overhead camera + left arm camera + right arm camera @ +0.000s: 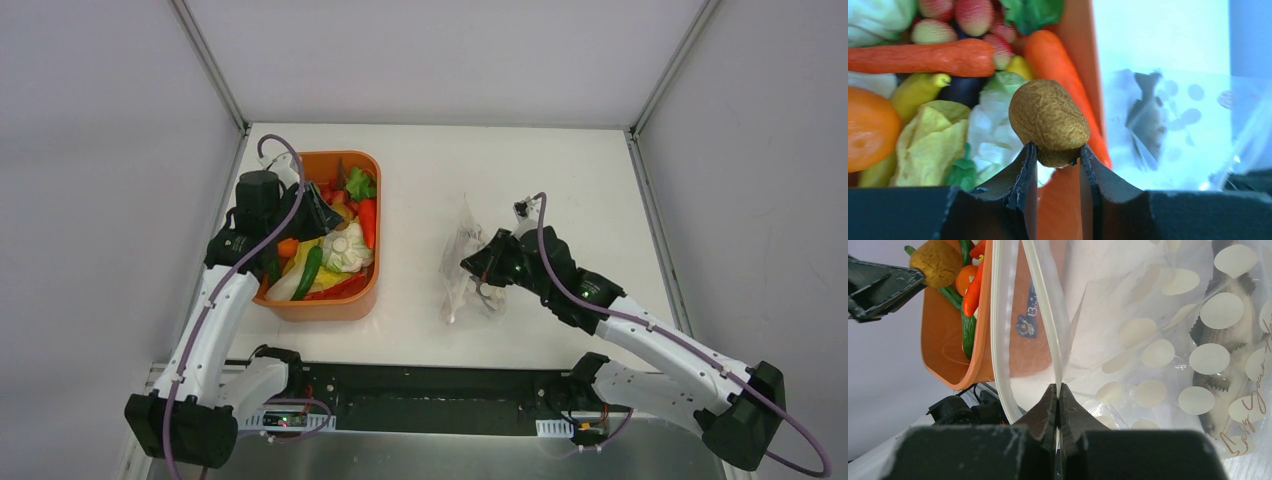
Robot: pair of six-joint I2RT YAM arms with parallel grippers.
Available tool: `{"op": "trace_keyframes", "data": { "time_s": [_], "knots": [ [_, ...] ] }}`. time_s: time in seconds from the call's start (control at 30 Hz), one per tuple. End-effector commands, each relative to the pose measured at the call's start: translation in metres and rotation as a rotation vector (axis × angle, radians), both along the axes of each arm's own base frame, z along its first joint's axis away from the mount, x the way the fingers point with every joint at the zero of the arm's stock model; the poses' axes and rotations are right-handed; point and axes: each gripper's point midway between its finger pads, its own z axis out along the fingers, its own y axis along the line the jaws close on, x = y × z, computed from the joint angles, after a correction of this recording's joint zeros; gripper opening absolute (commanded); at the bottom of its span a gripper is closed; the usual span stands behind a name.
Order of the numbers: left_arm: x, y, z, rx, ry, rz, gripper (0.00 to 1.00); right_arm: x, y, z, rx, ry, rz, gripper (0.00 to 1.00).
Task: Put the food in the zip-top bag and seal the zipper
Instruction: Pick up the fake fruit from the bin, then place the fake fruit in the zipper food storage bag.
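Note:
My left gripper (1057,152) is shut on a brown potato-like toy (1049,120) and holds it over the orange tub (352,300) of toy food (340,245). It also shows in the right wrist view (937,261). My right gripper (1057,390) is shut on one lip of the clear dotted zip-top bag (1168,340), at the zipper strip (1045,295). The bag's mouth is held open toward the tub. A dark toy fish (1235,325) lies inside the bag. In the top view the bag (466,262) stands lifted mid-table beside the right gripper (478,265).
The tub stands at the left of the white table (560,190), with carrots (923,57), an orange ball (868,127) and leafy pieces (933,142) inside. Grey enclosure walls (110,150) ring the table. The arm bases (420,400) sit at the near edge.

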Motion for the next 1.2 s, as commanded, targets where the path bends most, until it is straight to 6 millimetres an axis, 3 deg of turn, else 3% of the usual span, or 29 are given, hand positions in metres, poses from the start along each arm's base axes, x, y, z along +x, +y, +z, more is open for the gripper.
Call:
{"op": "trace_keyframes", "data": {
  "time_s": [0.0,0.17,0.3,0.5,0.7,0.8,0.93,1.17],
  "knots": [
    [-0.021,-0.04,0.046,-0.149,-0.123,-0.171,0.0,0.005,0.006,0.024,0.036,-0.035,0.005,0.0],
    [-0.055,-0.077,0.091,-0.169,-0.232,-0.351,0.0,0.011,-0.003,0.023,-0.055,0.007,-0.043,0.0],
    [-0.075,-0.111,0.108,-0.239,-0.256,-0.492,0.0,0.014,-0.009,0.024,-0.125,0.024,-0.062,0.0],
    [-0.102,-0.174,0.127,-0.381,-0.31,-0.7,0.0,0.011,0.002,0.026,-0.081,0.03,-0.022,0.0],
    [-0.113,-0.22,0.114,-0.38,-0.275,-0.833,0.0,0.006,0.006,0.022,-0.072,0.046,0.008,0.0],
    [-0.106,-0.231,0.096,-0.353,-0.225,-0.826,0.0,0.005,0.005,0.027,-0.055,0.029,0.01,0.0],
    [-0.092,-0.228,0.069,-0.262,-0.175,-0.752,0.0,0.004,0.002,0.034,-0.04,0.006,0.006,0.0],
    [-0.075,-0.215,0.046,-0.137,-0.148,-0.655,0.0,-0.004,0.003,0.041,-0.021,-0.005,0.045,0.0]
  ]
}}
